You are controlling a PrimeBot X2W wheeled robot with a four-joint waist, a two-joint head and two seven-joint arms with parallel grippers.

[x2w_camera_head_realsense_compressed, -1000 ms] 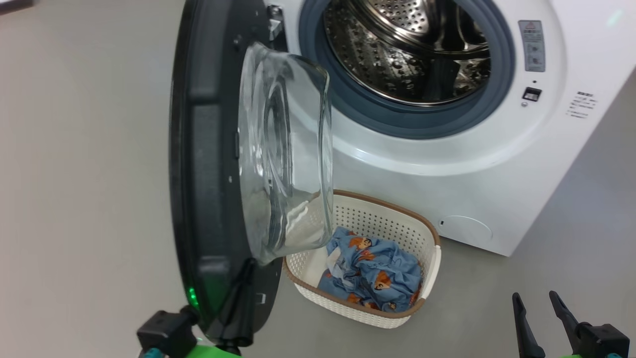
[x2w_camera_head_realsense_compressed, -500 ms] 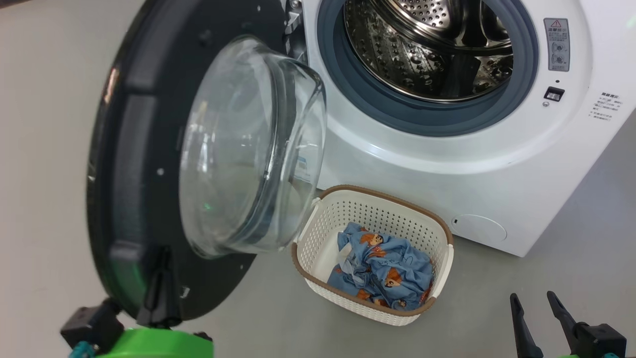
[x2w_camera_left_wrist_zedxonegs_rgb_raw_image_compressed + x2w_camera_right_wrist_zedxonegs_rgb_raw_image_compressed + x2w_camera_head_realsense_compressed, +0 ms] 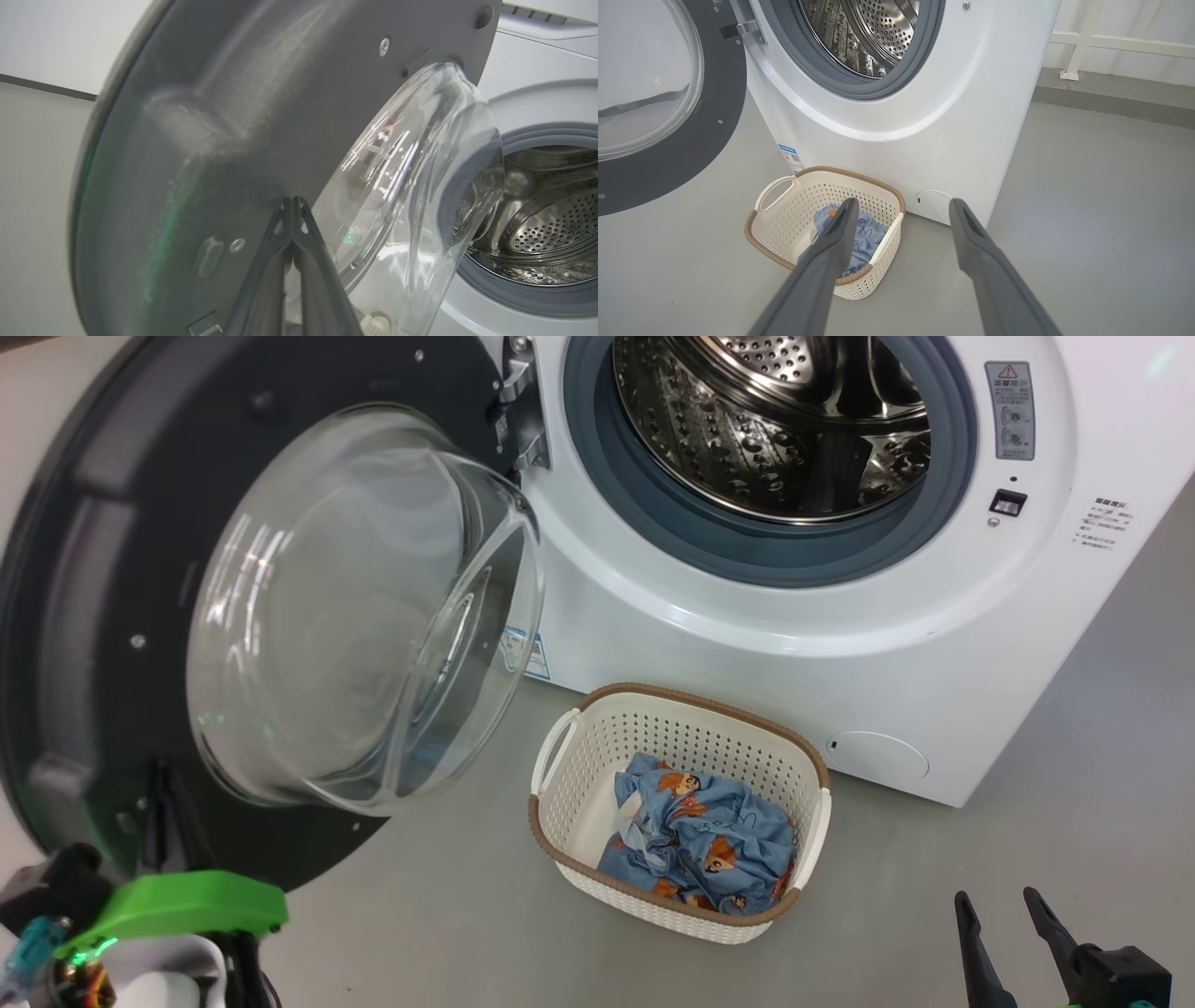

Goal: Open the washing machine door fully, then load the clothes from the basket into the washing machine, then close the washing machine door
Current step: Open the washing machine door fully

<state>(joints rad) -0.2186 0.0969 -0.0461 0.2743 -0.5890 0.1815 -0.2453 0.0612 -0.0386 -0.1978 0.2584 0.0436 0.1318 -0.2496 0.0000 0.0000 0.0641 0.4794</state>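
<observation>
At the lower part of the door, my left claw (image 3: 292,200) is pressed shut and holds nothing. Its two dark tips seem to lean on the grey inner face of the large round black washing machine door (image 3: 93,569). One second ago this door stood edge-on toward me, and its bulging clear glass window (image 3: 355,616) covered one end of the basket. Now it has swung much wider. The perforated steel drum (image 3: 775,420) of the big white washing machine (image 3: 747,644) is free. So is the small cream perforated basket (image 3: 653,747) on the grey floor (image 3: 420,915), with the light blue printed clothes (image 3: 700,845) inside. I judge the opening almost finished. My right claw (image 3: 903,203) waits wide and empty near the basket.
</observation>
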